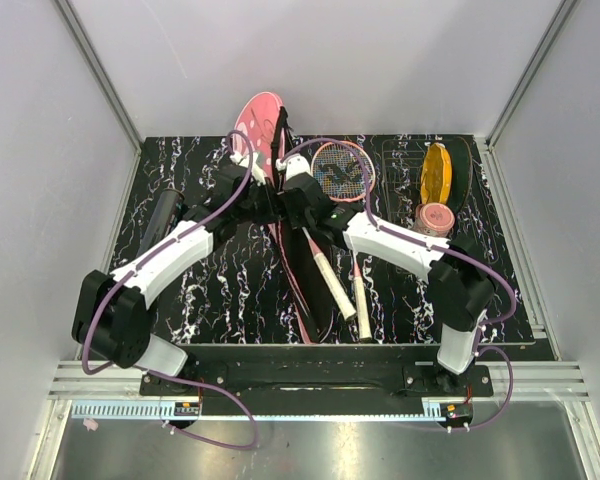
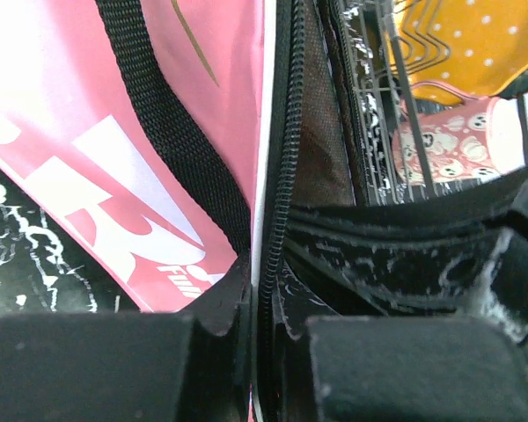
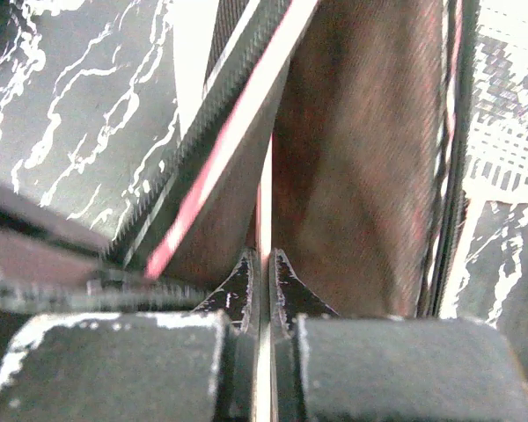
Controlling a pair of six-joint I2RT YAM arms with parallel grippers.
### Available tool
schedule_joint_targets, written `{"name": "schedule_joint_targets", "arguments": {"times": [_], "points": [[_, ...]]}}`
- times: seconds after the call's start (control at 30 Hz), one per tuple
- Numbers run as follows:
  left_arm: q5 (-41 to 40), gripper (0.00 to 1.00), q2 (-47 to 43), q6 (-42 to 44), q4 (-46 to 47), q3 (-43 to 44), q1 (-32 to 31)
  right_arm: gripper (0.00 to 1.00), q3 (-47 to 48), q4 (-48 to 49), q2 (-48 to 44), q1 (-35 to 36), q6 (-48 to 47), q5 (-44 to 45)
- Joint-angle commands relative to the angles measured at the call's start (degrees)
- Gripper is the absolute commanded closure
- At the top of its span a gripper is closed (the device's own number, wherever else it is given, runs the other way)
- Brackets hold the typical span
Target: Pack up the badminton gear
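At the bottom of the overhead view the two arms rise from their bases and lean inward over the black, white-veined tabletop (image 1: 230, 290). Between them lie the two rackets (image 1: 327, 268), their white handles side by side at lower centre. One pink-rimmed head shows at upper centre, just right of the tools. The black tube (image 1: 165, 215) lies at the left edge, well apart from the rackets.

Farther up, both tools meet at the pink cover (image 1: 258, 125), whose rounded end shows at upper centre. The left tool (image 2: 260, 352) is clamped on the cover's edge along the zipper (image 2: 286, 176). In its wrist view the pink face with white lettering fills the left of the frame. The right tool (image 3: 264, 352) is pinched together on the thin shaft of a racket, with the cover's brown lining spreading to the right of that frame.

At the upper right of the overhead view the cup (image 1: 435, 218) sits just below the yellow disc (image 1: 437, 172).
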Motion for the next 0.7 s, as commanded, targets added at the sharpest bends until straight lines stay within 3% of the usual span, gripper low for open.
{"name": "schedule_joint_targets", "arguments": {"times": [0.0, 0.2, 0.37, 0.67], "points": [[7.4, 1.0, -4.2, -0.9, 6.6, 0.9, -1.7, 1.0, 0.6, 12.4, -1.5, 0.2, -4.9, 4.4], [2.8, 1.0, -8.7, -2.8, 14.7, -9.6, -1.6, 1.0, 0.4, 14.4, 0.0, 0.6, -4.9, 3.7], [1.9, 1.0, -9.8, -6.5, 23.5, -18.2, -1.7, 1.0, 2.4, 14.0, 2.2, 1.4, -2.0, 10.1], [3.4, 1.0, -8.8, -9.1, 28.1, -21.0, -1.7, 1.0, 6.9, 10.9, 4.4, 1.8, 8.2, 21.6]]}}
